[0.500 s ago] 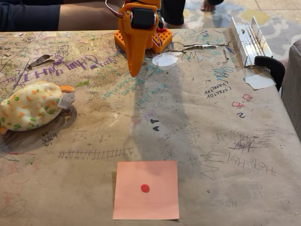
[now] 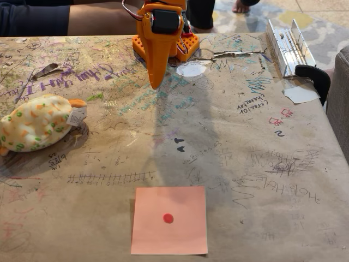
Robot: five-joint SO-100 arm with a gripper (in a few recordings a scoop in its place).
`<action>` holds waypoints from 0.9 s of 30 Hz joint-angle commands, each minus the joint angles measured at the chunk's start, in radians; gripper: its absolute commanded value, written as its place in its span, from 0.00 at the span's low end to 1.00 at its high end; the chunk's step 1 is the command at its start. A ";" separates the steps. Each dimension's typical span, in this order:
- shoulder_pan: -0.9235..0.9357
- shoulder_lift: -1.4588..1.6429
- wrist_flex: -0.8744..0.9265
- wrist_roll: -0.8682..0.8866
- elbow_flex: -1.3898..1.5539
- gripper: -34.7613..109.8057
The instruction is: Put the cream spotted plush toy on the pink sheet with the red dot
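The cream spotted plush toy (image 2: 37,122) lies on its side at the left edge of the table, its orange ear and white tag toward the middle. The pink sheet with the red dot (image 2: 169,220) lies flat near the front edge, at the centre. My orange gripper (image 2: 155,83) hangs at the back centre, pointing down at the table, well apart from both. Its fingers come together in one point with nothing between them.
Brown paper covered in scribbles (image 2: 229,142) lines the table. A metal rail (image 2: 287,46) lies at the back right, with white paper scraps (image 2: 300,94) close by. A person's leg is behind the back left edge. A grey seat (image 2: 339,98) stands at the right.
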 commanded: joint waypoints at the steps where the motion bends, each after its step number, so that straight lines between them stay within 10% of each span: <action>1: 0.026 0.006 -0.006 -0.006 -0.008 0.24; 8: 0.086 -0.132 -0.058 -0.014 -0.112 0.24; 16: 0.502 -1.022 -0.290 -0.081 -0.558 0.24; 27: 0.614 -1.287 -0.290 -0.247 -0.721 0.52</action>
